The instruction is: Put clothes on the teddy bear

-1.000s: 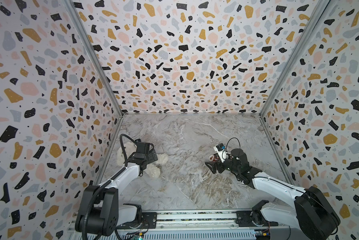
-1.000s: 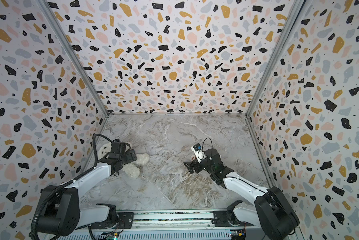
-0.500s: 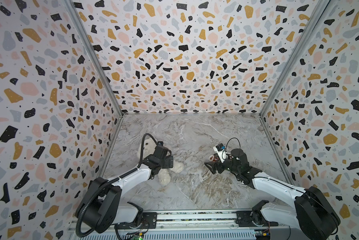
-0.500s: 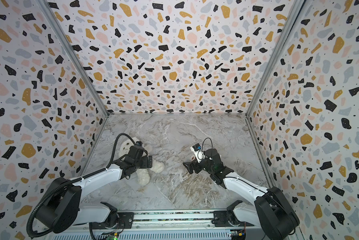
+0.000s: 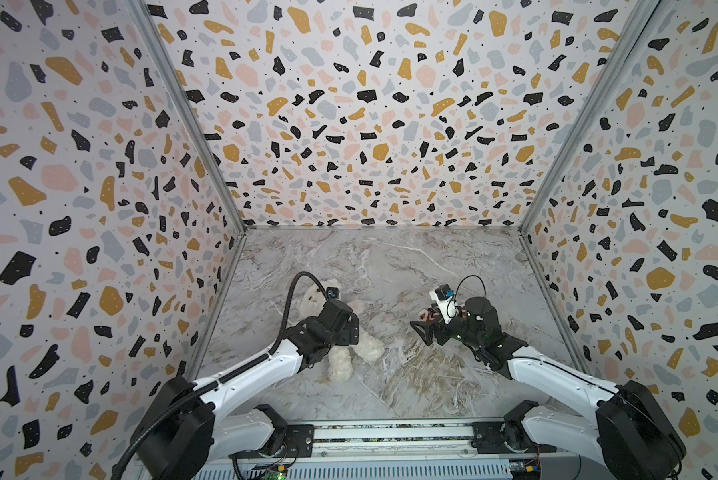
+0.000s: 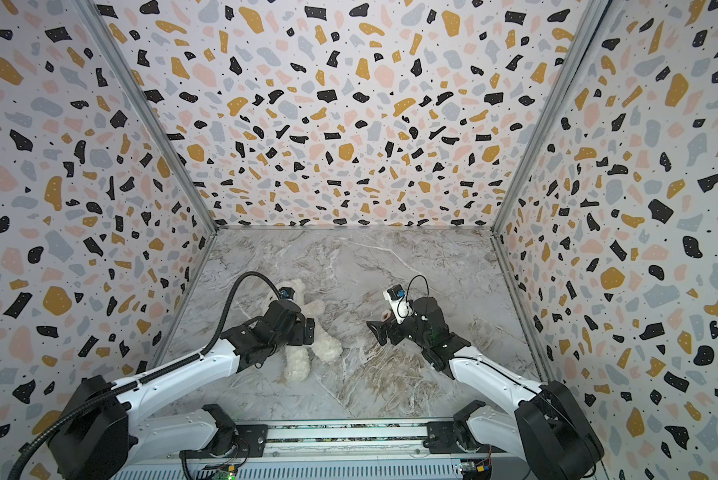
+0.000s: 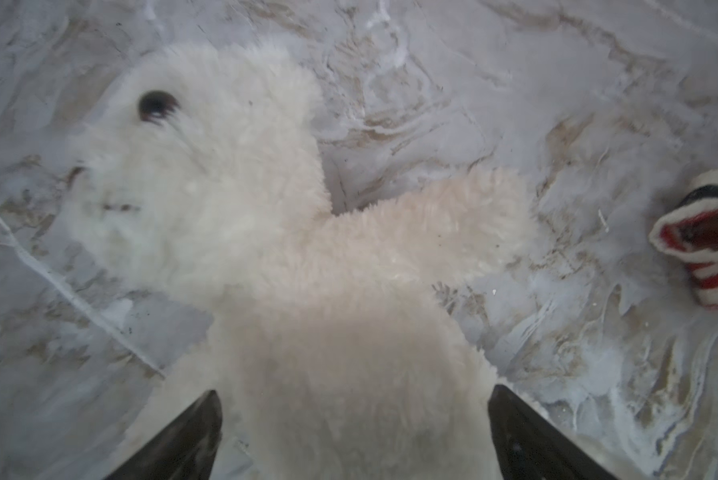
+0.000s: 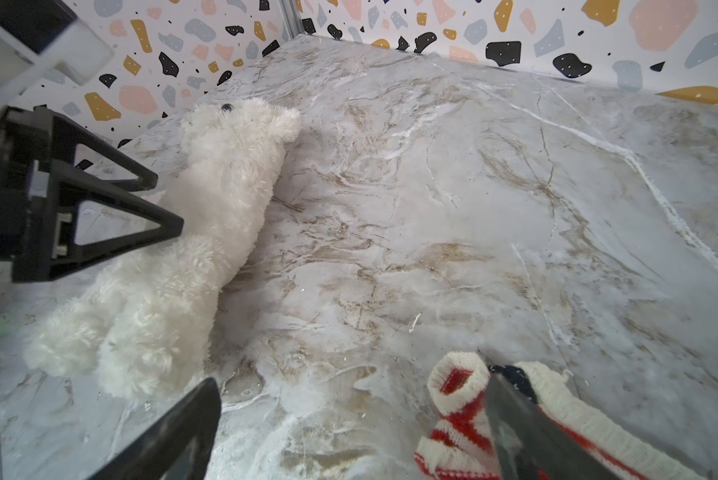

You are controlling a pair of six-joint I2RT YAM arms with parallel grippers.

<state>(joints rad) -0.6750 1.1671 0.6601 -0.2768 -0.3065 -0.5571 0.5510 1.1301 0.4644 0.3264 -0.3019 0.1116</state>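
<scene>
The teddy bear point(image 5: 340, 365) point(image 6: 297, 365), fluffy and cream-white, lies on its back on the marble floor, left of centre, head toward the back wall. My left gripper point(image 5: 343, 330) point(image 6: 301, 328) hovers low over its belly. In the left wrist view the left gripper point(image 7: 353, 419) is open, and the bear's point(image 7: 224, 166) torso fills the space between the jaws. The red-and-white striped sweater point(image 8: 461, 419) point(image 7: 714, 249) lies crumpled under my right gripper point(image 5: 421, 328) point(image 6: 376, 330). The right gripper point(image 8: 349, 419) is open, one finger lying over the sweater's sleeve. The bear point(image 8: 208, 208) is also in the right wrist view.
Terrazzo-patterned walls close in the marble floor point(image 5: 390, 257) on the left, back and right. A metal rail point(image 5: 390, 436) carrying both arm bases runs along the front edge. About a hand's width of bare floor separates the bear from the sweater.
My left arm has swung right, away from the left wall, and the bear has shifted with it toward the middle. The right arm has stayed still.
</scene>
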